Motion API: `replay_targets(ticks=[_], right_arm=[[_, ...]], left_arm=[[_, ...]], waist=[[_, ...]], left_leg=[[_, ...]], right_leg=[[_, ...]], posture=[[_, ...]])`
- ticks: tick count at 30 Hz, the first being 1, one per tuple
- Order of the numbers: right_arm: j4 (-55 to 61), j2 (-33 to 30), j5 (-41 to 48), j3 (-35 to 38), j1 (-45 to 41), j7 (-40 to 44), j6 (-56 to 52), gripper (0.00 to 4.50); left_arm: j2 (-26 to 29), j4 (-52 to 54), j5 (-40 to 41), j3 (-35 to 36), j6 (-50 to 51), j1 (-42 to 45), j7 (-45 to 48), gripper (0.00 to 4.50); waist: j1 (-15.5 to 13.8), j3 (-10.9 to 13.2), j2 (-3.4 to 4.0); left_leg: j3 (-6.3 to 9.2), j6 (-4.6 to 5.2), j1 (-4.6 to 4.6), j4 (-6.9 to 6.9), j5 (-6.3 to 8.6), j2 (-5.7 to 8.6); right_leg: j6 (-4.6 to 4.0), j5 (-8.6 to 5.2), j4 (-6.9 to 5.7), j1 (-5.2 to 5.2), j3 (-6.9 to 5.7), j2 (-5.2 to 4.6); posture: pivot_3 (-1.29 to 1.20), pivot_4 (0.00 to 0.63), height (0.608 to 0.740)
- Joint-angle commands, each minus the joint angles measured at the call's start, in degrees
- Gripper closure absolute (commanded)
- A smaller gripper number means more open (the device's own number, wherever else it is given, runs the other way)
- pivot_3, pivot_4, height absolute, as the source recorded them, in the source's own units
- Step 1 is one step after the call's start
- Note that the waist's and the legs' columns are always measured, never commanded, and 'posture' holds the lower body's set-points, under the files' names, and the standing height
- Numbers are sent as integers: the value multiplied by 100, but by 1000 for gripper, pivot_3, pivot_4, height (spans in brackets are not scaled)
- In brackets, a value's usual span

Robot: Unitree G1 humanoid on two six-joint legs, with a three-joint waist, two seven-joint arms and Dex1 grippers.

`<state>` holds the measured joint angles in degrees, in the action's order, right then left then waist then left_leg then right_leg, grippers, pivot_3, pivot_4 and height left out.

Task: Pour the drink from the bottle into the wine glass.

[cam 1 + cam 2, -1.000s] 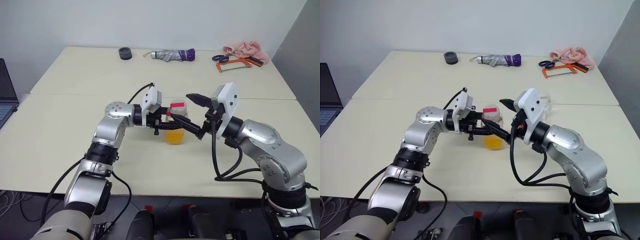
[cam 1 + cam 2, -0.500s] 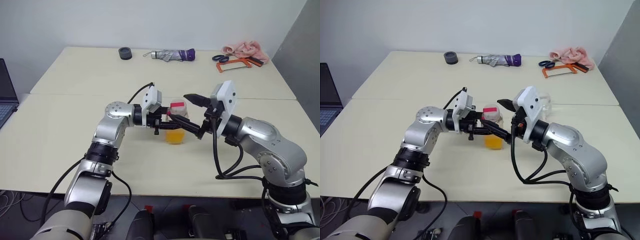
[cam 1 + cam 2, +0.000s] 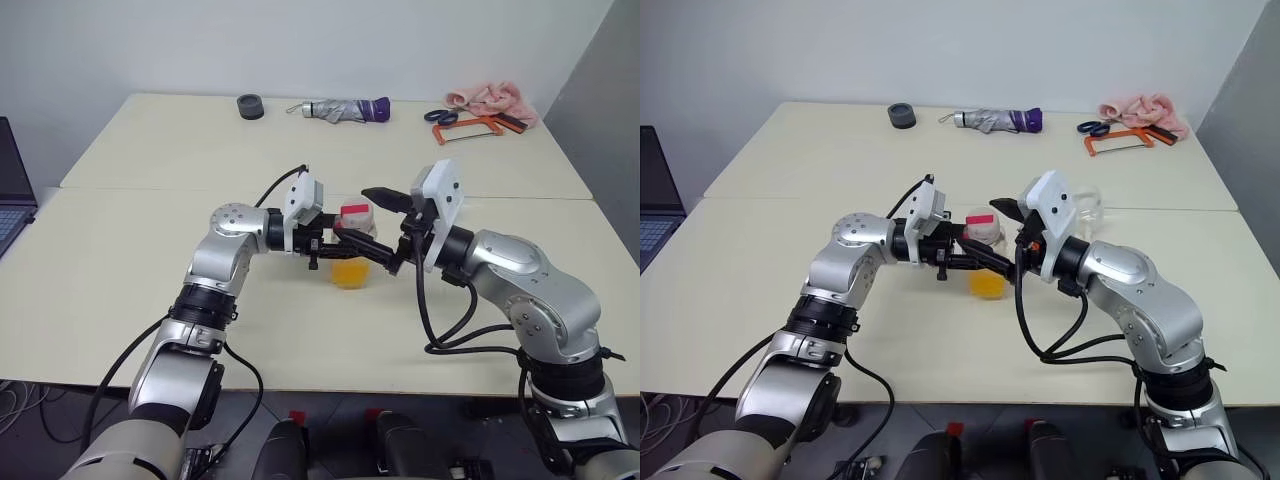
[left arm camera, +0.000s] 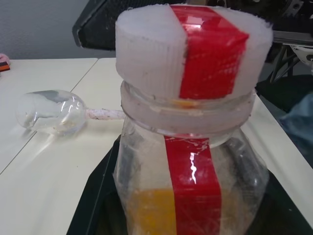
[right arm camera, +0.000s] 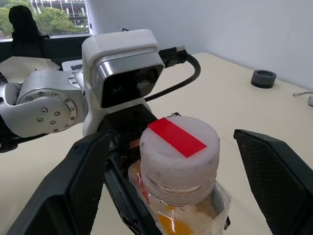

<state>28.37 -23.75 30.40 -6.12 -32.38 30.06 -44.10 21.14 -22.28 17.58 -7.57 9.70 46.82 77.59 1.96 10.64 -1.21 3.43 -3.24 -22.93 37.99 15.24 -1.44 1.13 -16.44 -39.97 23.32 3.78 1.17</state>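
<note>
Fingers of the right gripper (image 5: 171, 161) stand wide apart on either side of the white cap (image 5: 178, 147), not yet touching it, while the left gripper (image 3: 335, 243) is clenched on the bottle (image 3: 352, 250), held upright above the near table (image 3: 120, 290) with orange drink (image 3: 349, 272) low inside. Well to the right, the wine glass (image 4: 51, 111) lies tipped on its side. An off-centre closing on the cap could twist the bottle loose, and pouring cannot begin until that glass stands upright.
</note>
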Motion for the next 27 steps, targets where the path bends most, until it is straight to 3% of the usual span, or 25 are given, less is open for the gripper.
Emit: replay_targets(ticks=[1,5,7,17,22,27], right_arm=[[92,14,-38,-9,-146,76,181,889],[89,2,-137,-47,-158,96,287,2334],[104,-5,-159,-62,-149,114,326,2797],[181,-204,-1149,-385,4,211,1443,2804],[287,270,-696,478,198,-287,1357,2805],[607,114,-488,1257,778,-594,1093,2808]], left_arm=[[5,259,112,88,-64,46,-27,2703],[-1,249,113,89,-77,40,-28,2703],[-6,256,113,90,-75,32,-34,2704],[5,346,134,88,-48,-54,-76,2704],[18,410,141,107,-11,-121,-119,2704],[14,392,146,173,5,-144,-236,2704]], waist=[[0,0,0],[1,0,0],[1,0,0],[1,0,0],[-7,0,0],[-12,0,0]], left_leg=[[0,0,0,0,0,-1],[0,0,0,0,0,0],[0,0,0,0,0,0],[1,0,0,0,0,0],[2,-1,-1,0,0,-1],[3,0,-1,0,0,-1]], right_leg=[[0,0,0,0,0,0],[0,0,0,0,0,0],[0,0,0,0,-1,0],[0,0,0,0,-1,0],[0,0,0,0,-1,0],[0,0,0,0,-2,-9]], posture=[[0,150,740],[0,150,740],[0,150,740],[0,150,740],[0,150,740],[0,150,740]])
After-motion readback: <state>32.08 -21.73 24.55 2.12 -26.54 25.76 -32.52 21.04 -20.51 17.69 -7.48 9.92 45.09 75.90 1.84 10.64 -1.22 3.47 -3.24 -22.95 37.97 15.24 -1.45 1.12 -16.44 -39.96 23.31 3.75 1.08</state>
